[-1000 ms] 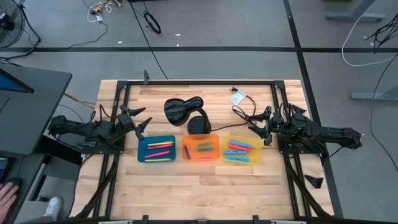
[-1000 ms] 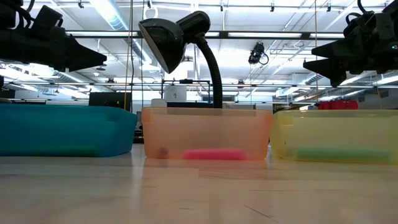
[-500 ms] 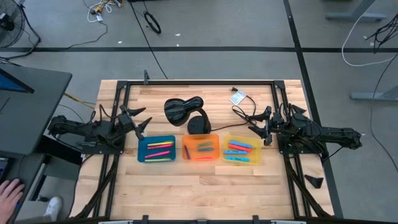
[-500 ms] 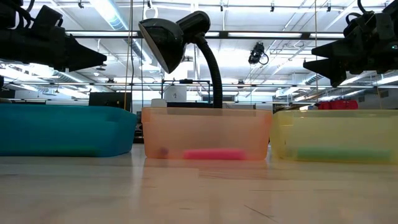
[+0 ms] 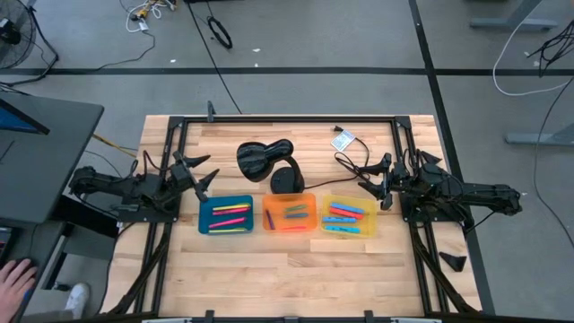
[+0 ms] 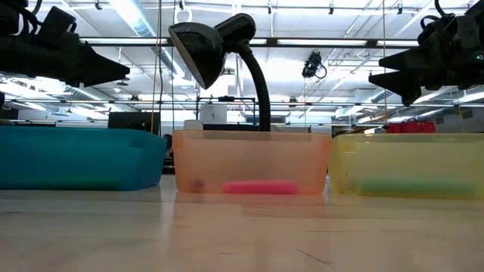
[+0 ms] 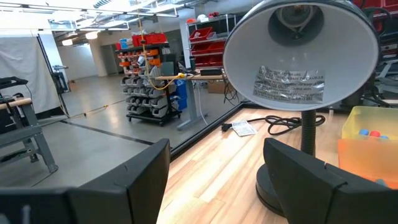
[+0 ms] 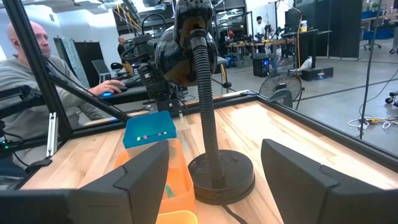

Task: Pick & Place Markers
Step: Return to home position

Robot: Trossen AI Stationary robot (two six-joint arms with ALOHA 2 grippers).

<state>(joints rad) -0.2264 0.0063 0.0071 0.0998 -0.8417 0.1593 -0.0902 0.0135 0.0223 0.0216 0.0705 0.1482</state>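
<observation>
Lying mid-frame, the short coloured markers [image 5: 231,215] are sitting inside the blue rectangular plastic tray [image 5: 204,218], orange tray [image 5: 267,215] and yellow tray [image 5: 370,220]. A black gooseneck desk lamp [image 5: 265,160] is standing just above the orange tray. The left gripper [image 5: 208,184] is hanging left of the trays and the right gripper [image 5: 377,184] right of them, both spread wide and gripping nothing.

Table [image 5: 287,278] carries blue tray [image 5: 202,215], orange tray [image 5: 289,230], yellow tray [image 5: 372,220] (also lamp [image 5: 263,159])

A wooden table [image 5: 287,269] stands on a grey floor [image 5: 314,36] crossed by black tape lines [image 5: 269,70], a fan [image 5: 13,40] at one corner. Strip lights [image 6: 132,13] run under the open ceiling. Shelves [image 7: 149,81] of coloured bins line the hall, and a person [image 8: 31,87] sits nearby.
</observation>
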